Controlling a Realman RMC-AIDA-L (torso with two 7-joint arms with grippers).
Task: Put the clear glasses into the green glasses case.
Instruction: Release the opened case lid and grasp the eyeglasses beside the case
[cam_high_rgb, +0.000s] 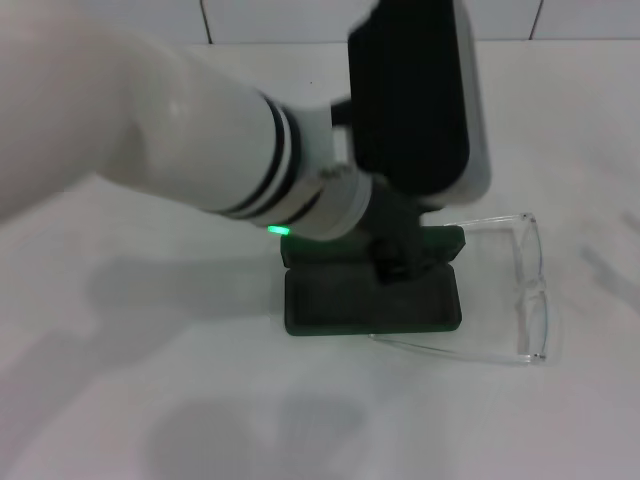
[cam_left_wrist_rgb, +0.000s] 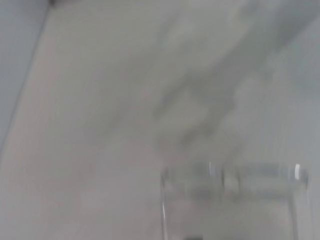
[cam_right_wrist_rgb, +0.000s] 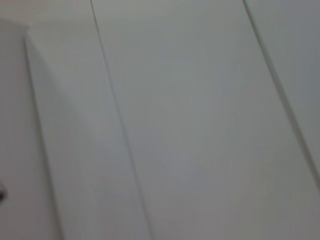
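The green glasses case (cam_high_rgb: 340, 303) lies open in the middle of the white table, and its back half is largely hidden under my left arm. My left gripper (cam_high_rgb: 396, 258) hangs well above the case's rear part. The clear glasses (cam_high_rgb: 528, 290) lie on the table just right of the case with the lens farthest right. Their thin arms reach left toward the case, and the near one (cam_high_rgb: 420, 346) passes along its front right corner. In the left wrist view the clear glasses (cam_left_wrist_rgb: 232, 176) appear blurred on the table. My right gripper is out of view.
The white table (cam_high_rgb: 150, 400) carries only the case and glasses. A tiled white wall (cam_high_rgb: 250, 20) stands behind it. My left forearm (cam_high_rgb: 200, 140) spans the upper left of the head view. The right wrist view shows only white panels (cam_right_wrist_rgb: 190, 110).
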